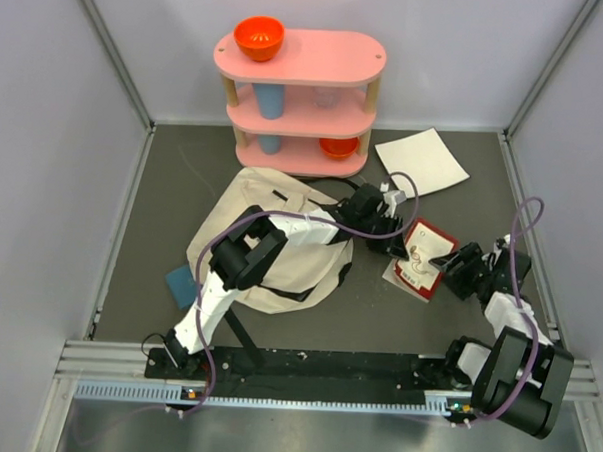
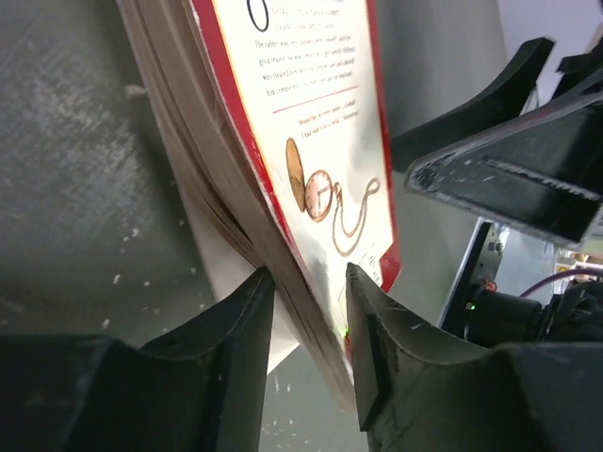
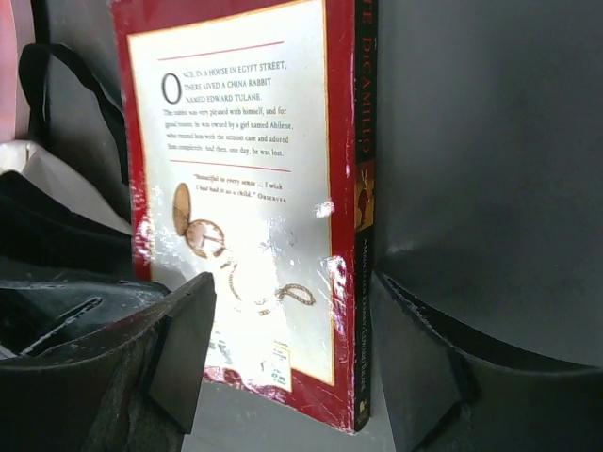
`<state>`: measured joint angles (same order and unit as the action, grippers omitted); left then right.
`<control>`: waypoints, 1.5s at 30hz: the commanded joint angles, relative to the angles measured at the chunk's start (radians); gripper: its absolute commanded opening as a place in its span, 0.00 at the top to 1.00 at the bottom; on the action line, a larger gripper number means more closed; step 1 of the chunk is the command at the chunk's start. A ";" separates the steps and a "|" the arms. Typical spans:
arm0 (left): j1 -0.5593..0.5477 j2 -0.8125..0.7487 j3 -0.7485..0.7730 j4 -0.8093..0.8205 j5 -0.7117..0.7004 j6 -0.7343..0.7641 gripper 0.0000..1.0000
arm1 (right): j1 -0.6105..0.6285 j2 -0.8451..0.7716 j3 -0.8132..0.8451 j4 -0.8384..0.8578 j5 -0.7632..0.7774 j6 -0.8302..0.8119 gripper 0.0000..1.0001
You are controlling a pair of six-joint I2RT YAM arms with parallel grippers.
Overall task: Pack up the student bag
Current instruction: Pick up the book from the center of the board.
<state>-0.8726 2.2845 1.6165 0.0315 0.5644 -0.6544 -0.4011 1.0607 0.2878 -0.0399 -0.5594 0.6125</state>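
On the table (image 1: 162, 210): dark grey surface that carries every item; both arm bases are bolted at its near edge.
Student bag (image 1: 281, 247): cream, lying slack left of centre, with the left arm passing over it. Whether its mouth stands open cannot be told from these views.
Shelf (image 1: 301, 58): pink, three tiers, at the back edge, behind the bag; an orange bowl (image 1: 259, 38) sits on the top tier.
White sheet (image 1: 421, 161): flat on the table, right of the shelf, apart from the bag.
Book (image 1: 421, 257): red-bordered paperback, just right of the bag, between the two end effectors. Whether it is clear of the table cannot be told.
Left end effector (image 2: 309, 282): jaws narrowed onto the book's edge, one of the fingers (image 2: 236, 348) on the page side and the other on the cover. It does not yet have hold of the book.
Right end effector (image 3: 292, 301): jaws partly apart, straddling the book's near corner at the spine side. No firm contact shows, so nothing is judged held.
Blue flat item (image 1: 182, 284): on the table at the bag's left edge, untouched.
Step in hand: judged to be pick-up of the book, an early stage, since nothing is seen going into the bag.
Next move calls for: a secure pinch by the left end effector, a lift clear of the table, a carry leftward to the bag, and probably the right end effector to hold the bag's mouth open.
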 commanded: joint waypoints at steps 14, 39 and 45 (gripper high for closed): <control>-0.039 -0.046 0.056 0.010 0.014 0.032 1.00 | 0.027 -0.027 0.020 -0.075 -0.112 0.015 0.25; 0.095 -0.405 -0.181 0.298 0.206 -0.088 1.00 | 0.045 -0.265 0.054 0.331 -0.427 0.380 0.01; 0.095 -0.407 -0.202 0.406 0.265 -0.149 1.00 | 0.128 -0.188 0.062 0.463 -0.413 0.432 0.13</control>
<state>-0.7780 1.9232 1.4178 0.2455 0.7544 -0.7532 -0.3202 0.8356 0.3035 0.2665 -0.9543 0.9817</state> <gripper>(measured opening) 0.056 0.926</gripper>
